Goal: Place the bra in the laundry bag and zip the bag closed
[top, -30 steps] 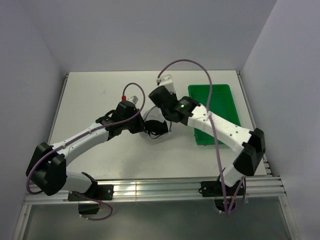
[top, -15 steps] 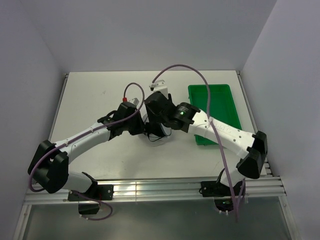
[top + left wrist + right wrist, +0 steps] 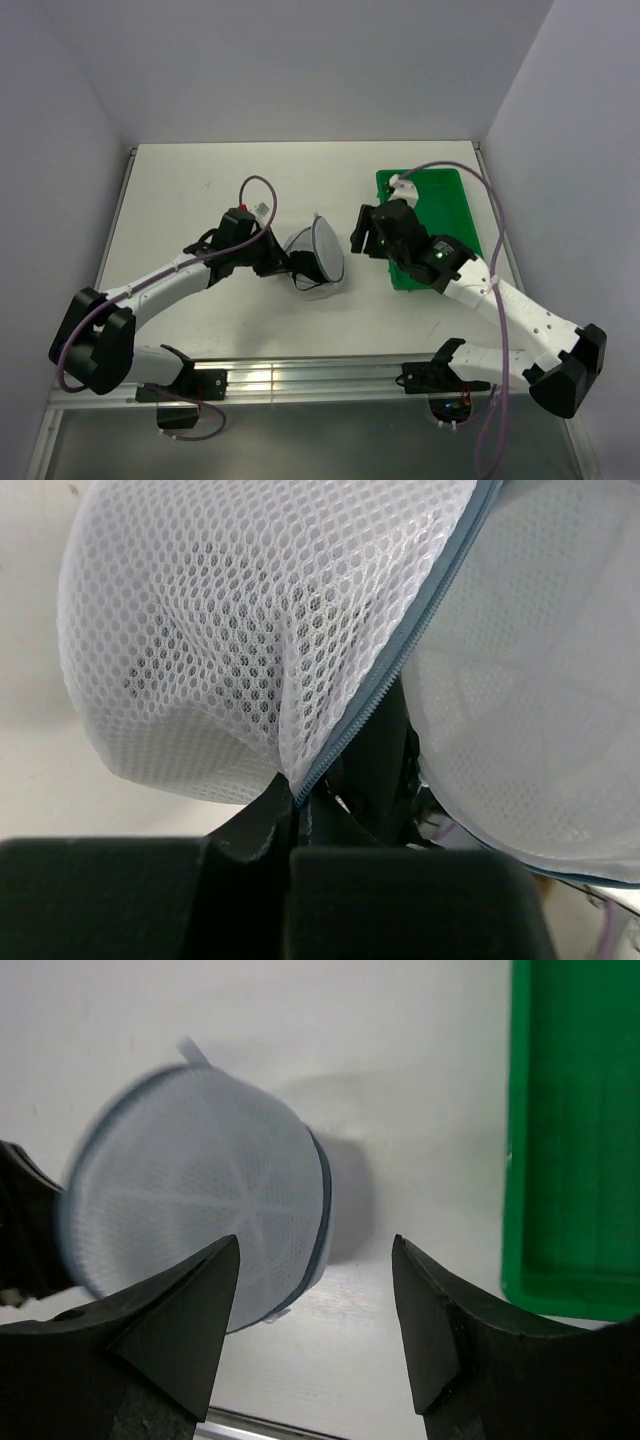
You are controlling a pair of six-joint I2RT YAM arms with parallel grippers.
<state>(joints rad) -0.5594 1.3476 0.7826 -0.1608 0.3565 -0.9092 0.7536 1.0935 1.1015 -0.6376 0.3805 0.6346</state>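
A white table [image 3: 200, 170] fills the middle of the top view, closed in by plain pale lavender-grey walls: a back wall [image 3: 300, 60] across the top, a left wall [image 3: 50, 150] and a right wall [image 3: 570, 130] slanting down each side. Along the table's lower edge runs a silver metal rail [image 3: 300, 378], with a dull grey surface [image 3: 330, 440] below it at the bottom of the frame. The light is soft and even, with only faint shadows.

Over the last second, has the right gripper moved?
Yes. The right gripper has drawn back rightward off the laundry bag and now sits open at the green tray's left edge.
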